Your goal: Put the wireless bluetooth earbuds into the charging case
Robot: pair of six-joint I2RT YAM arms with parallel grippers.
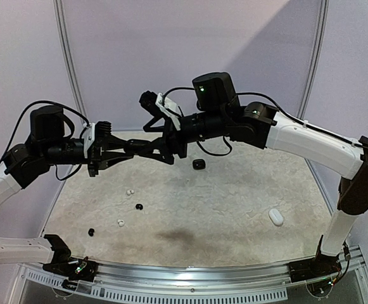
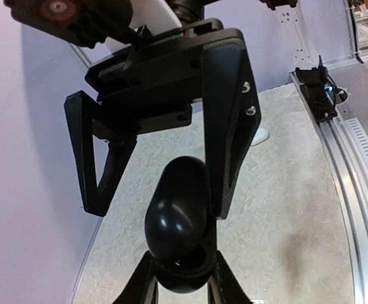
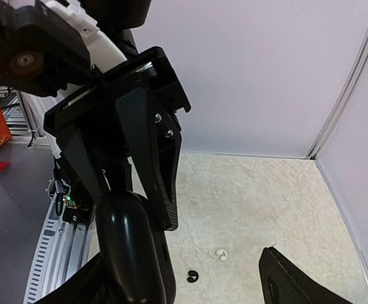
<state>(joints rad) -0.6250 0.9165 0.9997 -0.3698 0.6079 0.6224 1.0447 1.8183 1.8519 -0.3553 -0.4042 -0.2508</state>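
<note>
Meeting in mid-air above the table (image 1: 234, 196), the two arms were nose to nose! The left gripper (image 2: 182, 259) was clamped on the black case (image 2: 177, 212), both fingers pinching its rounded end, and the case stuck out sideways from them toward the right gripper. Facing it, the right gripper (image 2: 155, 213) had its jaws spread wide and gripped nothing. One of its fingers ran along the case's side, touching or just beside it, I couldn't tell which. The other finger stood well apart.

Down on the table the earbuds lay loose on the left half. A white earbud (image 1: 130, 191) and a black earbud (image 1: 139, 206) sat near each other. A second white earbud (image 1: 121, 223) and a second black earbud (image 1: 91, 232) were closer to the near edge. A white case (image 1: 276, 217) sat alone on the right side, well apart from them. A small black item (image 1: 199, 164) lay under the right arm, too small to make out.
</note>
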